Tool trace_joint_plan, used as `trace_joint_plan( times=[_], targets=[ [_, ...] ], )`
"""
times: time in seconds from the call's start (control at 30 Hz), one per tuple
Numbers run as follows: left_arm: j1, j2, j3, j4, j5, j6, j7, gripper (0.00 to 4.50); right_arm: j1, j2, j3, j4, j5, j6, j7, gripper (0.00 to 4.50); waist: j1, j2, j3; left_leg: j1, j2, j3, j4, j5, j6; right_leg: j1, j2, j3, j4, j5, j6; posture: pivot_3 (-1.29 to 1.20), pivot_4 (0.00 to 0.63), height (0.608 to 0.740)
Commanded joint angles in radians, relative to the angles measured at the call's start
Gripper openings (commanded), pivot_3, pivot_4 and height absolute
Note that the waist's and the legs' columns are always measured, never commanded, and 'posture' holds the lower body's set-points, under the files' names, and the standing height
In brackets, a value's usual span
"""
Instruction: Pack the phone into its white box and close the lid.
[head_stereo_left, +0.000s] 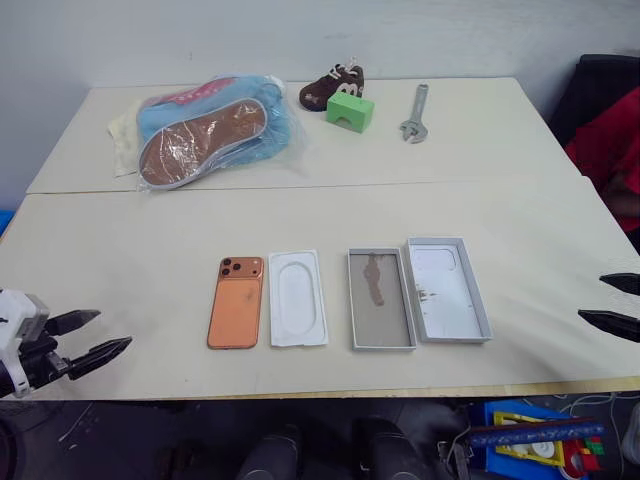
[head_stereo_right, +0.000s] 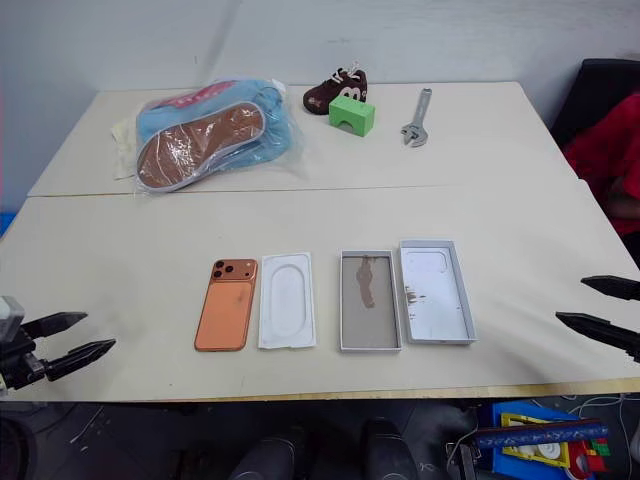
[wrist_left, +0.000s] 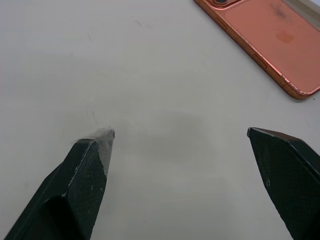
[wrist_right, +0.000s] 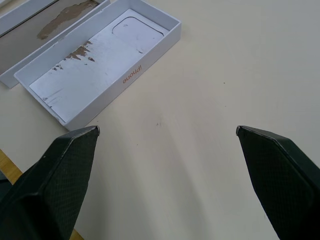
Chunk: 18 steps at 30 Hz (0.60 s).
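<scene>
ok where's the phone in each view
Left eye: phone at lower centre-left, leftmost of the row of four.
Right eye: same place, beside the insert.
Left wrist: its lower end at the top right corner, beyond the open fingers.
Right wrist: not in it; the lid is.
Shared landmark: the table.

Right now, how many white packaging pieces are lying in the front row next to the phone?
3: the insert right beside the phone, the white box further right, then the lid against it. None looks hidden.
</scene>
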Motion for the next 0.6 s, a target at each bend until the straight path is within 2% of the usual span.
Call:
trace_joint_plan(
  times=[0.03,0.43,0.53,0.6],
  targets=[
    [-0.005,0.003,0.020,-0.013,-0.017,0.018,0.004,4.50,0.005,0.014,-0.024,-0.047,0.012,0.011,-0.011,4.49,0.001,0.000,0.000,0.000,0.000,0.000,0.000,0.000,0.000,0.000,0.000,0.000,0.000,0.000,0.000,0.00,0.150,0.740],
    [-0.002,0.010,0.018,-0.011,0.017,0.013,0.009,4.50,0.021,0.030,-0.043,-0.117,0.013,0.055,-0.047,4.49,0.001,0.000,0.000,0.000,0.000,0.000,0.000,0.000,0.000,0.000,0.000,0.000,0.000,0.000,0.000,0.00,0.150,0.740],
    [0.001,0.010,-0.018,0.003,0.089,-0.040,0.044,4.50,0.044,0.022,-0.031,-0.129,-0.007,0.067,-0.058,4.49,0.001,0.000,0.000,0.000,0.000,0.000,0.000,0.000,0.000,0.000,0.000,0.000,0.000,0.000,0.000,0.00,0.150,0.740],
    [-0.007,-0.004,-0.031,-0.014,0.084,-0.027,0.055,4.50,0.028,0.029,-0.030,-0.128,-0.013,0.057,-0.083,4.49,0.002,0.000,0.000,0.000,0.000,0.000,0.000,0.000,0.000,0.000,0.000,0.000,0.000,0.000,0.000,0.00,0.150,0.740]
  ],
)
